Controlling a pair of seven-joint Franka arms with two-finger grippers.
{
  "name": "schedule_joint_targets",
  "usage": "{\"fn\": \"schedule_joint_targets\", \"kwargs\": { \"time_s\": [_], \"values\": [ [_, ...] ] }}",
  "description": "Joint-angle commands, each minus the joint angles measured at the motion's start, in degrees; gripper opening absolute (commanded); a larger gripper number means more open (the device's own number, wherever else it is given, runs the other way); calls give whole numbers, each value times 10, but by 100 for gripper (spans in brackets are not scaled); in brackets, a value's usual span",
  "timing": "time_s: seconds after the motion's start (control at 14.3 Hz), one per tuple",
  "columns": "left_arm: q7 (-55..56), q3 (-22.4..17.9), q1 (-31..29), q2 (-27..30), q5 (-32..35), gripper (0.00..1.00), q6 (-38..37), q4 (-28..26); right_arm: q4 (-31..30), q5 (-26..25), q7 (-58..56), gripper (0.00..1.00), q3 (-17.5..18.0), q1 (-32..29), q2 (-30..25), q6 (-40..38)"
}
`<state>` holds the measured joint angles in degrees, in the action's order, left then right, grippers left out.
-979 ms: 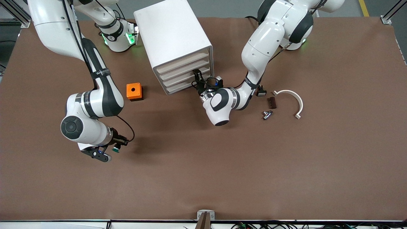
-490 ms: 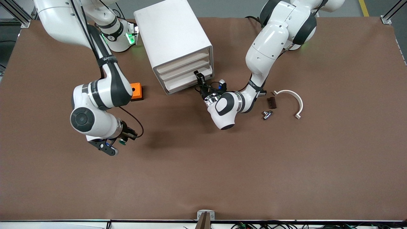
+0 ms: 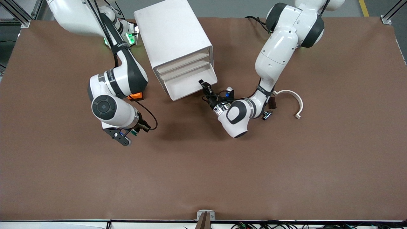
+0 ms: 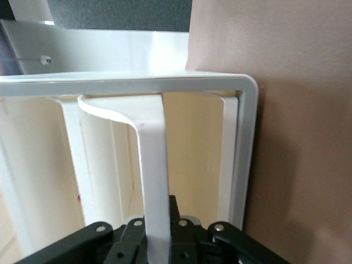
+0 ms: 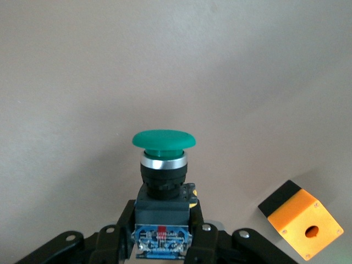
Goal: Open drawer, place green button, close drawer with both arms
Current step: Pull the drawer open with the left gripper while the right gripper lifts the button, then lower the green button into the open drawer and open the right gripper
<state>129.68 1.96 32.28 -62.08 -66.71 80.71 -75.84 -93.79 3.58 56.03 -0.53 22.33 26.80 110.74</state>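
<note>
The white drawer cabinet [image 3: 173,35] stands at the table's back. Its lowest drawer [image 3: 187,86] is pulled partly out. My left gripper [image 3: 206,86] is shut on the drawer's white handle [image 4: 154,181], which runs between the fingers [image 4: 157,242] in the left wrist view. My right gripper [image 3: 135,131] is shut on the button [image 5: 163,165], gripping its black body with the green cap pointing away from the wrist. It hangs over bare table, toward the right arm's end from the drawer. The button shows as a small green spot in the front view [image 3: 133,132].
The orange box with a hole [image 3: 137,95] sits beside the cabinet, partly covered by my right arm, and also shows in the right wrist view [image 5: 301,223]. A white curved part [image 3: 294,98], a small brown block [image 3: 272,103] and a metal piece [image 3: 266,115] lie beside my left arm.
My left gripper has drawn the lowest drawer out toward the front camera. My right arm has carried the button closer to the cabinet.
</note>
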Motion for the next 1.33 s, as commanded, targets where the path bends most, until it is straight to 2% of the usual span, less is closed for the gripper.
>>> {"fn": "schedule_joint_targets", "kwargs": {
  "time_s": [0.0, 0.28, 0.63, 0.77, 0.84, 0.91, 1.05, 1.26],
  "values": [
    [-2, -2, -23, -16, -13, 8, 18, 12, -48, 5, 49, 0, -3, 18, -43, 5],
    [-3, -2, -52, -16, -13, 10, 29, 13, -61, 6, 137, 0, -2, 64, -56, 5],
    [-2, -2, -61, -16, -14, 17, 36, 12, -60, 7, 249, 0, -2, 126, -56, 19],
    [-4, -2, -61, -17, -15, 37, 43, 12, -72, 7, 295, 0, -2, 149, -54, 42],
    [-16, -2, -63, -17, -16, 60, 44, 12, -84, 7, 323, 0, -2, 164, -54, 67],
    [-37, -1, -64, -16, -18, 78, 44, 14, -96, 7, 340, 0, -2, 174, -53, 84],
    [-77, 0, -64, -13, -22, 92, 43, 17, -106, 7, 376, 0, -2, 195, -50, 115],
    [-153, 1, -68, -8, -22, 99, 44, 31, -104, 7, 427, 0, -2, 230, -40, 143]
  ]
}}
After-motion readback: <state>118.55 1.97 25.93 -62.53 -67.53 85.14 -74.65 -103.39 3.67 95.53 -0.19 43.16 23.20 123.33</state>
